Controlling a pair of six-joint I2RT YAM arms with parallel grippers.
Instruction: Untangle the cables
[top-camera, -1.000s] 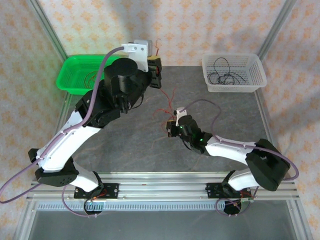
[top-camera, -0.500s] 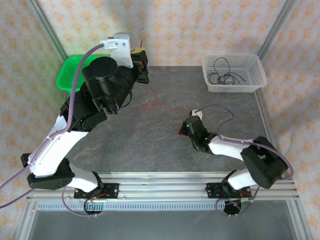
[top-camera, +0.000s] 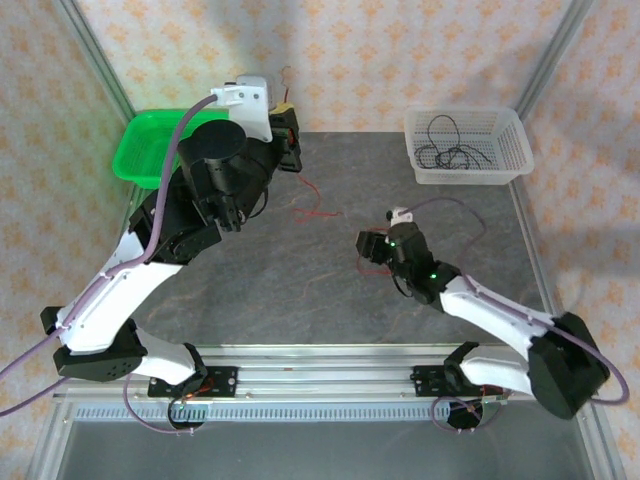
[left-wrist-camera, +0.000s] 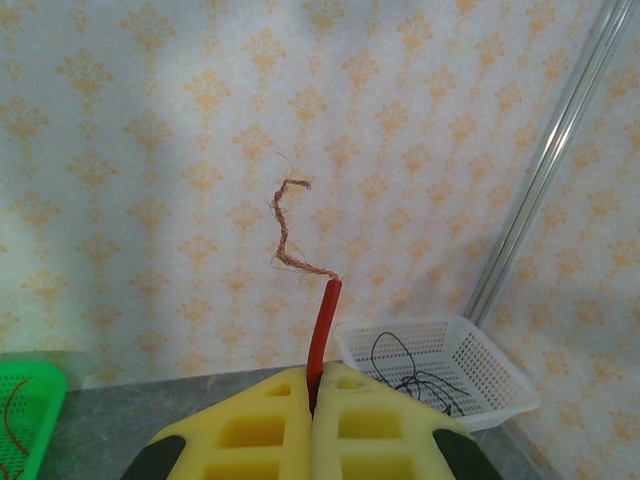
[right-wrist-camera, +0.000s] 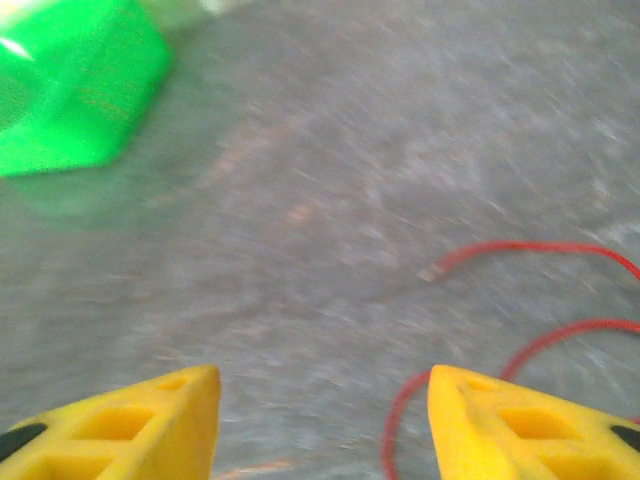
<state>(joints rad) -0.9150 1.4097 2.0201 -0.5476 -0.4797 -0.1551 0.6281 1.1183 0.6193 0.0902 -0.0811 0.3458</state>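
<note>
Sorting step: pinching red wire (left-wrist-camera: 322, 325) in left gripper (left-wrist-camera: 313, 398), raised just right of green basket (top-camera: 135, 170). Hovering right gripper (right-wrist-camera: 322, 400) spread, farther right, over trailing slack. Next, likely: keeping wire raised, bringing right gripper back to it, closing.

Red cable (left-wrist-camera: 322, 325) w/ frayed copper tip, white plastic mesh basket (left-wrist-camera: 495, 385), matt grey tabletop (top-camera: 280, 290)
</note>
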